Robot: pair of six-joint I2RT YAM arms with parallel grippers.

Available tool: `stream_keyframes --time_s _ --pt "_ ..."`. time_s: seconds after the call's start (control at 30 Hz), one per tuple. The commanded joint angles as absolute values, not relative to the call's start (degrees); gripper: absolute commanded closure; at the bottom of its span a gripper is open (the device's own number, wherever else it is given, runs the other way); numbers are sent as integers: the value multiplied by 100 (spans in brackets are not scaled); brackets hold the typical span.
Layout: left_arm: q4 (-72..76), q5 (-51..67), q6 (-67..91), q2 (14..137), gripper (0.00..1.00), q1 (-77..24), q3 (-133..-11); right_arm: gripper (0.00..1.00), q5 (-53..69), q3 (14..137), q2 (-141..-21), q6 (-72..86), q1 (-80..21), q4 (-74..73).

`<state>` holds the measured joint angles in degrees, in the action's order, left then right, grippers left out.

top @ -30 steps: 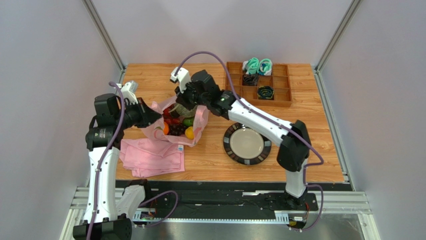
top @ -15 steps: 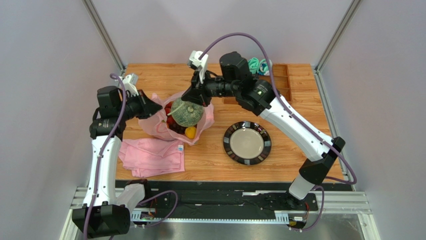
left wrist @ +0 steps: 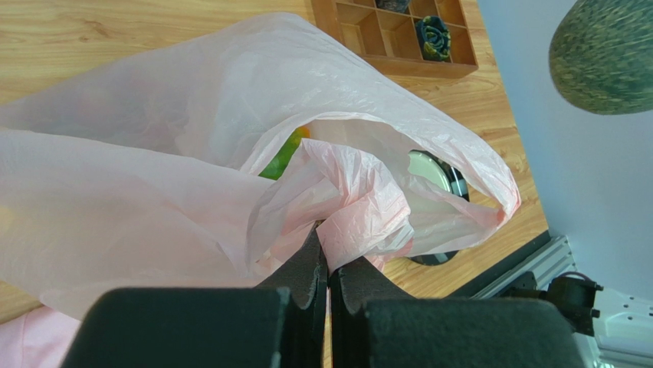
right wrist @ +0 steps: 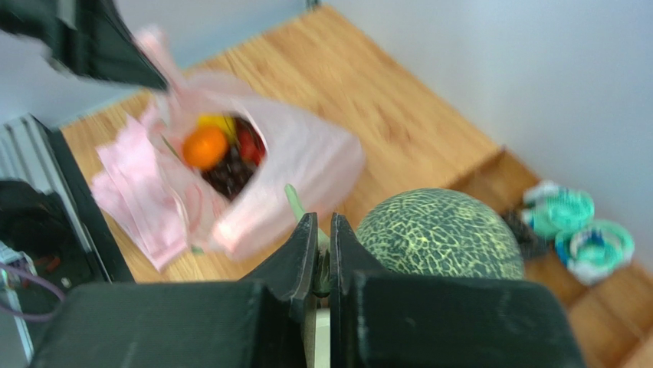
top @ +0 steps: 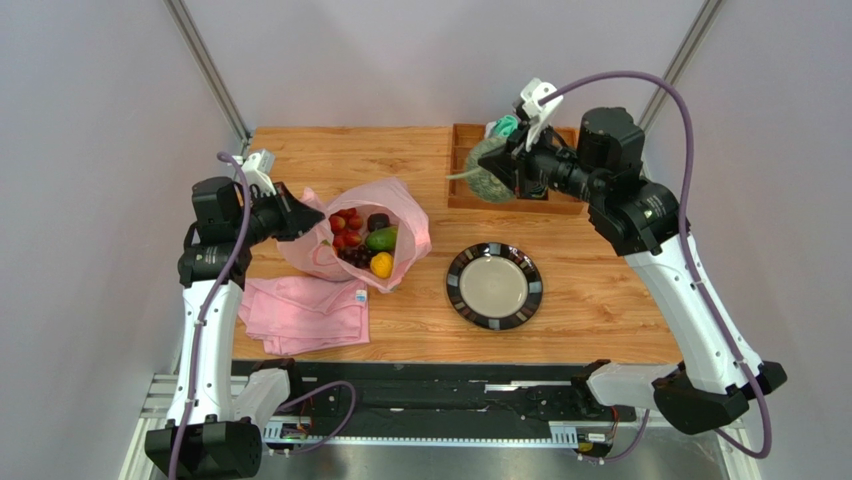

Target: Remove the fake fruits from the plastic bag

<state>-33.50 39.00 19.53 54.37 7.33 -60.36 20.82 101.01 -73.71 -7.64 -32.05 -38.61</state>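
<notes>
The pink plastic bag point(top: 405, 222) lies open at the table's left middle, with red berries point(top: 346, 222), dark grapes point(top: 377, 221), a green piece point(top: 381, 240) and a yellow-orange fruit point(top: 380, 265) inside. My left gripper point(top: 308, 222) is shut on the bag's rim point(left wrist: 360, 222) and holds it up. My right gripper point(top: 503, 165) is shut on the stem of the netted grey-green melon point(top: 487, 170) and holds it in the air over the wooden tray. The melon also shows in the right wrist view point(right wrist: 441, 234) and the left wrist view point(left wrist: 605, 54).
A dark-rimmed plate point(top: 494, 286) sits right of the bag. A folded pink cloth point(top: 305, 312) lies at the front left. A wooden tray point(top: 560, 200) with teal and black items stands at the back right.
My right arm has lifted the melon out of the bag and swung it right, over the wooden tray. The left gripper still holds the bag's rim.
</notes>
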Motion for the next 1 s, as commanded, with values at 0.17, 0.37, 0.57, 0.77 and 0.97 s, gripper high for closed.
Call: stream_keyframes --time_s 0.17,0.37,0.57,0.77,0.97 --pt "-3305 3868 1881 5300 100 782 -6108 100 1749 7788 -6953 -1511 -2690 -3991" --pt "-3427 3850 1802 5168 100 782 -6047 100 1837 7138 -7057 -1679 -2663 -3675" --pt "-3559 3841 1723 5089 100 782 -6021 100 1749 6891 -7558 -1477 -2654 -3358" --pt "-3542 3806 1723 5124 100 791 -6038 100 1758 6881 -7770 -1459 -2637 -3313" --pt "-3542 3788 1705 5080 100 782 -5994 100 2214 7338 -7533 -1038 -2637 -3629"
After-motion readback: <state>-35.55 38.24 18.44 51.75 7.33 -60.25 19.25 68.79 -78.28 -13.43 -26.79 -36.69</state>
